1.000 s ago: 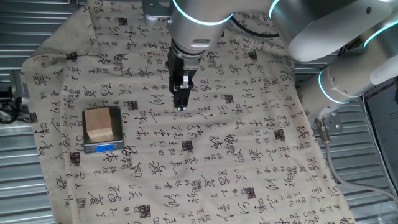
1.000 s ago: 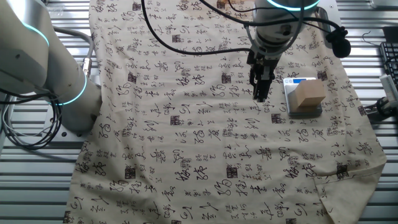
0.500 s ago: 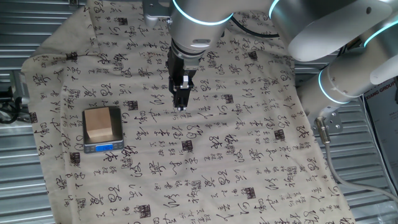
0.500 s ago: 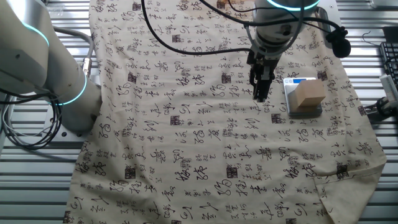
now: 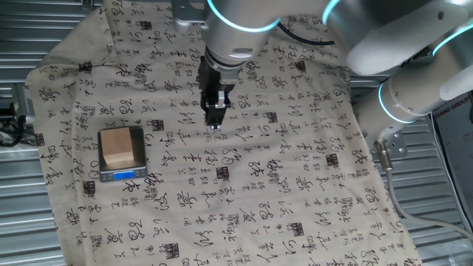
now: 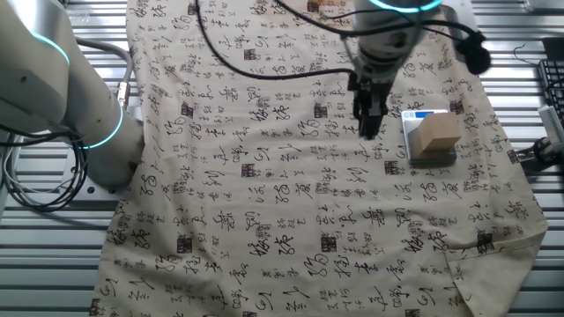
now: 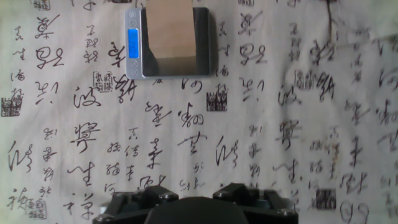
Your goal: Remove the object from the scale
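The object (image 5: 116,144) rests on the scale (image 5: 122,174) near the table's left edge. The gripper (image 5: 215,123), fingers together and empty, hangs mid-table, well apart from it.

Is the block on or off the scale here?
On. The block sits on the scale platform; the hand is apart from both.

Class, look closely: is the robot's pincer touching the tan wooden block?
Apart. One fixed view shows the pincer over bare cloth, well clear of the tan wooden block sitting on the small silver-grey scale.
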You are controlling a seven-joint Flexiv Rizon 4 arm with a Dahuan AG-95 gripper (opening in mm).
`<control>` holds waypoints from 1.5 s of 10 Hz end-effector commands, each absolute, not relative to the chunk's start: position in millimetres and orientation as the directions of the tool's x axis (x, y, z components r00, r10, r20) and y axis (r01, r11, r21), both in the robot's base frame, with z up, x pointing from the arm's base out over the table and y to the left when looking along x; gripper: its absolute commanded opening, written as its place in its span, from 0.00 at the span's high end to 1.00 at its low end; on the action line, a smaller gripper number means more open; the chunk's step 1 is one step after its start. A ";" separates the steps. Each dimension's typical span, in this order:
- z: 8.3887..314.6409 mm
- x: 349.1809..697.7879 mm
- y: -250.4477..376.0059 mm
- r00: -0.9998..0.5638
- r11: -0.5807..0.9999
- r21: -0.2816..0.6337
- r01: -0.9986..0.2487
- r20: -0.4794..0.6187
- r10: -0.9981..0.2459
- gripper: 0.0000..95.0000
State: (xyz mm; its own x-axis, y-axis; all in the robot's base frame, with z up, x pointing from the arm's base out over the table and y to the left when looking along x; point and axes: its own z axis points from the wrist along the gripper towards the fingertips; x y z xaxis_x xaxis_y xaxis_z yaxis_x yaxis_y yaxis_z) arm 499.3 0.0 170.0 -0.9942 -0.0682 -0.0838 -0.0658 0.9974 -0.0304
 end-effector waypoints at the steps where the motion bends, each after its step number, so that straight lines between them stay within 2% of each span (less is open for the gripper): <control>1: 170.0 500.0 0.0 -0.989 0.995 -0.044 -0.092 -0.115 -0.097 1.00; 15: 173.6 498.5 1.1 -0.988 0.995 -0.045 -0.091 -0.119 -0.095 1.00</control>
